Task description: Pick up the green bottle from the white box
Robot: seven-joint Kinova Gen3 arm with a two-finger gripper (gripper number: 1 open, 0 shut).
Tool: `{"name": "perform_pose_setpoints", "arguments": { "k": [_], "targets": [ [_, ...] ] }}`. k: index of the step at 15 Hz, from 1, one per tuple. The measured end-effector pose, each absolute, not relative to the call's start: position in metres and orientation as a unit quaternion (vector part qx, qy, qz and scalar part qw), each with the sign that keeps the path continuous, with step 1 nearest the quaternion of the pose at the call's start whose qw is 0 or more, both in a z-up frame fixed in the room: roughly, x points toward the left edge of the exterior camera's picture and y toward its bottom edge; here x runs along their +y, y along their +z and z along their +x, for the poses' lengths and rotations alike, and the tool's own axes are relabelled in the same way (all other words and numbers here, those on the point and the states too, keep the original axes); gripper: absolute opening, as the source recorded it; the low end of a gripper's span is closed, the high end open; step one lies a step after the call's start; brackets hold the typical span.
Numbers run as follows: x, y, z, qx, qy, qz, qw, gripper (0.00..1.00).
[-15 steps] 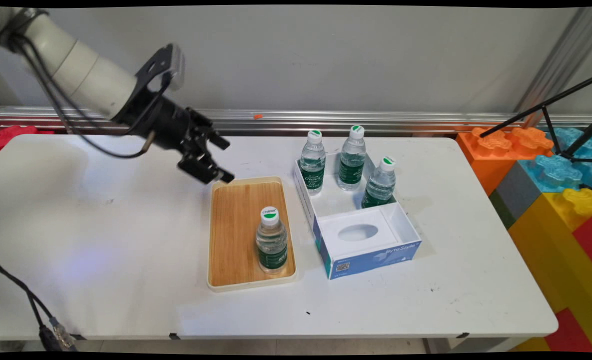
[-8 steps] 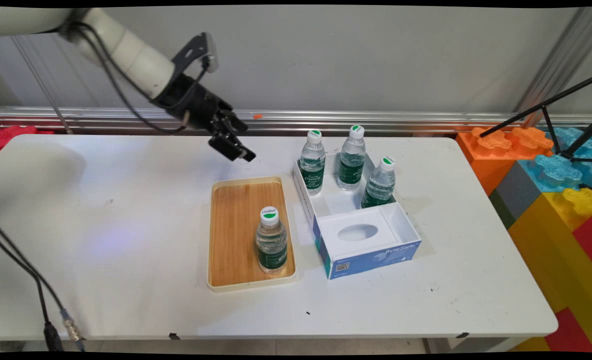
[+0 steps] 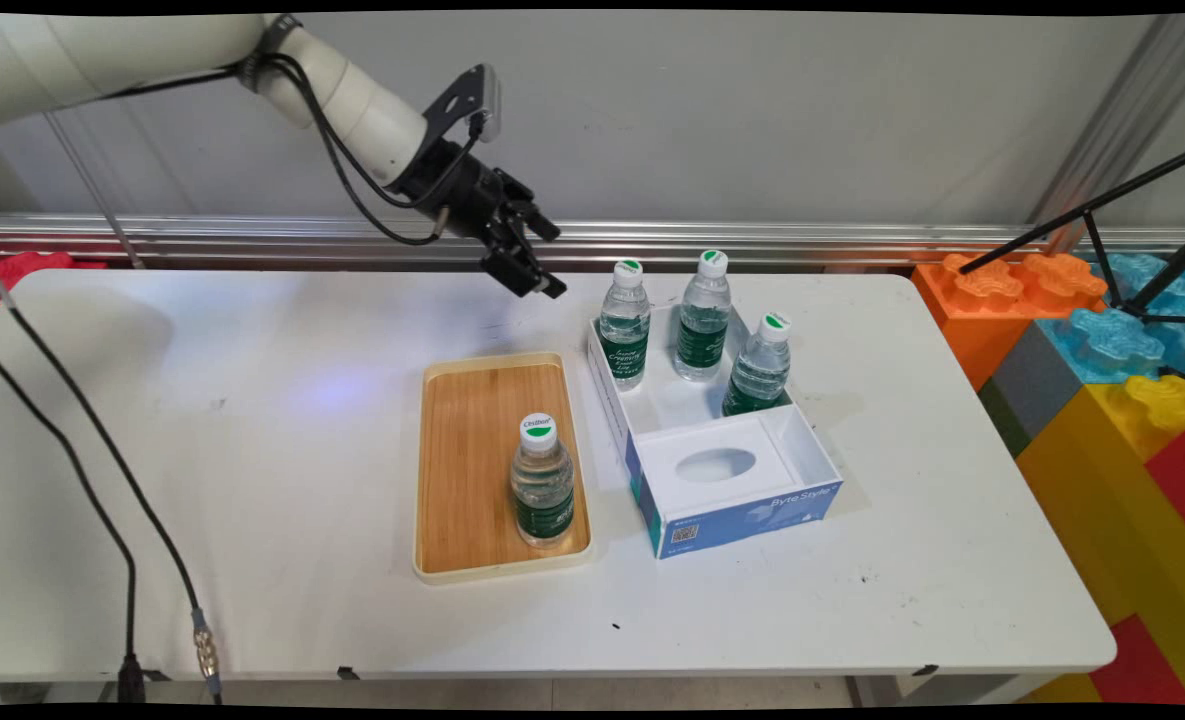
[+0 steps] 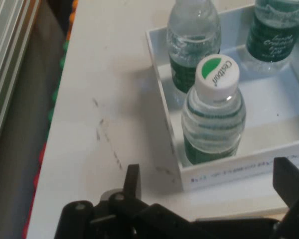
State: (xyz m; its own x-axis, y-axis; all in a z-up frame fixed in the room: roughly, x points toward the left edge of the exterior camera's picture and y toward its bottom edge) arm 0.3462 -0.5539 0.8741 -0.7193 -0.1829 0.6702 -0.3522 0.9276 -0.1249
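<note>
The black end effector (image 3: 530, 265) hangs in the air with its fingers spread wide and nothing between them, above the far part of the white counter (image 3: 252, 450). Nearest to it is the left bottle (image 3: 625, 322) of three standing in an open white box with a blue front (image 3: 722, 470). The other two are the middle bottle (image 3: 704, 315) and the right bottle (image 3: 760, 364). All are clear with white caps and green labels. A fourth bottle (image 3: 542, 480) stands upright in a wooden tray (image 3: 472, 440), beside the box. That makes four bottles, one tray and one box.
</note>
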Motion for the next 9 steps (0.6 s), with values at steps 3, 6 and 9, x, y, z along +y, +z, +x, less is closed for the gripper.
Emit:
{"name": "perform_pose_setpoints", "arguments": {
  "k": [3,6,9],
  "targets": [
    [-0.564,0.861,0.343,-0.918,0.113,0.122,0.360,1.00],
    [-0.571,0.843,0.335,-0.918,0.098,0.096,0.373,1.00],
    [-0.577,0.827,0.327,-0.915,0.088,0.078,0.386,1.00]
  ]
}}
